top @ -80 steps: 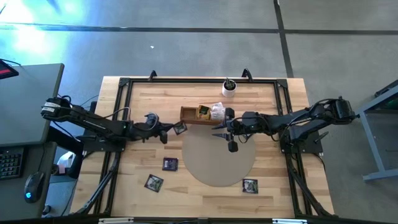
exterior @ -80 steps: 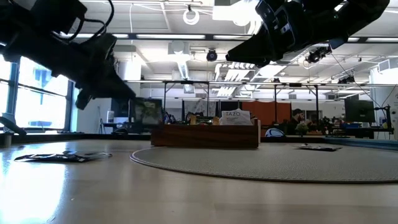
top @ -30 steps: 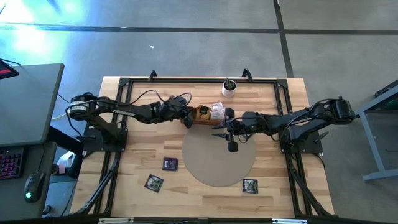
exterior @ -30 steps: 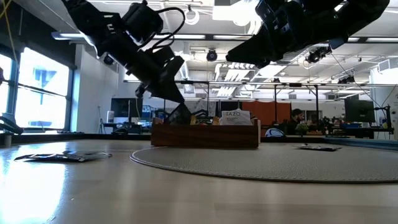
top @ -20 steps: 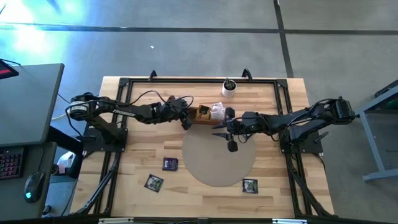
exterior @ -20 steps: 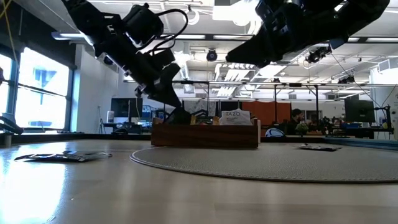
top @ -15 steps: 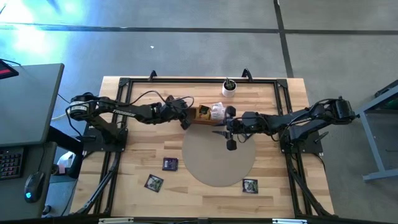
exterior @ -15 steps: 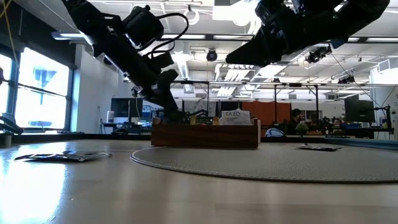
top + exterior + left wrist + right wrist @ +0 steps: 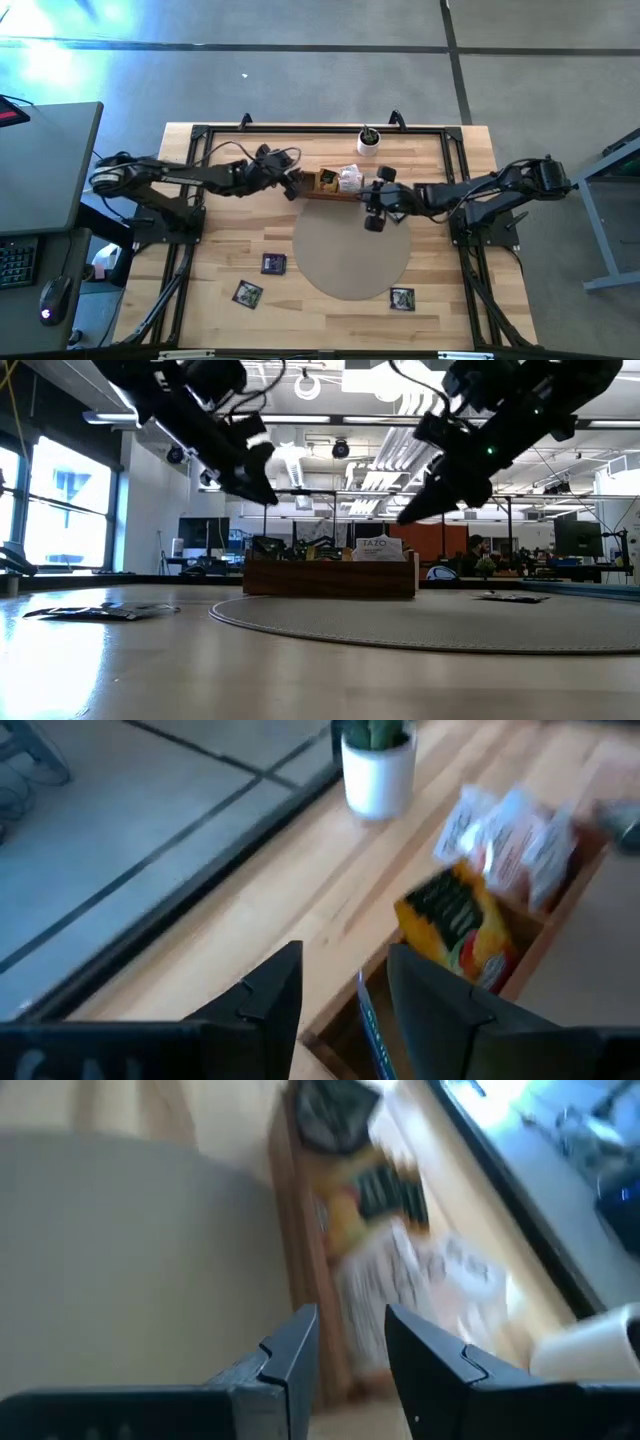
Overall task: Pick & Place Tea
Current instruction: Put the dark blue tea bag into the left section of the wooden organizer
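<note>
A wooden box (image 9: 325,185) stands at the far edge of a round grey mat (image 9: 350,250). In it stand a dark sachet (image 9: 268,546) at its left end, a yellow-and-dark one (image 9: 460,925) and whitish ones (image 9: 510,835). Four more dark tea sachets lie flat on the table: two near the front left (image 9: 273,263) (image 9: 248,293), one front right (image 9: 402,298) and one under my right gripper. My left gripper (image 9: 291,189) hovers open just left of the box, with nothing between its fingers (image 9: 270,990). My right gripper (image 9: 370,200) hangs open by the box's right end, also holding nothing.
A small white cup with a plant (image 9: 369,142) stands behind the box near the far edge. A black frame (image 9: 200,135) runs along the table's far and side edges. Bare wood lies between the mat and the front-left sachets.
My left gripper has opened and let go of the dark sachet, which now stands in the box's left end. It has then drawn back up and toward the table's left edge. My right gripper has swung toward the box's right end and tipped.
</note>
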You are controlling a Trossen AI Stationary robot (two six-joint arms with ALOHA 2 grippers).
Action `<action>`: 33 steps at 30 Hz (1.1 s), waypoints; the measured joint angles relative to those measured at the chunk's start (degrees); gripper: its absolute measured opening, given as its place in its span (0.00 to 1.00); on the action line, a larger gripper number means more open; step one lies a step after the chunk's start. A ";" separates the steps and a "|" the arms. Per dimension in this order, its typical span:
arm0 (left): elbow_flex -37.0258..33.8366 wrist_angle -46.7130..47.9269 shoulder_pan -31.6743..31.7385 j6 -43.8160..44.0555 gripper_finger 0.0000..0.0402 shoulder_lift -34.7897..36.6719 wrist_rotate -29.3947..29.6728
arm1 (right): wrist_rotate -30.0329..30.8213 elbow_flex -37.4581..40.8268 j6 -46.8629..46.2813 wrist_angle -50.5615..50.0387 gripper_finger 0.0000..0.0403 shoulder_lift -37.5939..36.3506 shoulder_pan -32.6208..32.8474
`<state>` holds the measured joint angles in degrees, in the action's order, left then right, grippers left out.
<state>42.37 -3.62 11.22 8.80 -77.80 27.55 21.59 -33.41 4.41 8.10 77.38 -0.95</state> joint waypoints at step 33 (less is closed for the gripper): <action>0.00 3.53 8.65 2.98 0.36 -5.48 -22.59 | -1.03 0.02 -13.45 -21.59 0.29 -7.43 -4.26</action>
<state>42.37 -0.10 19.87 11.78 -83.29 4.96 20.56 -33.39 -9.04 -13.50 69.95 -5.21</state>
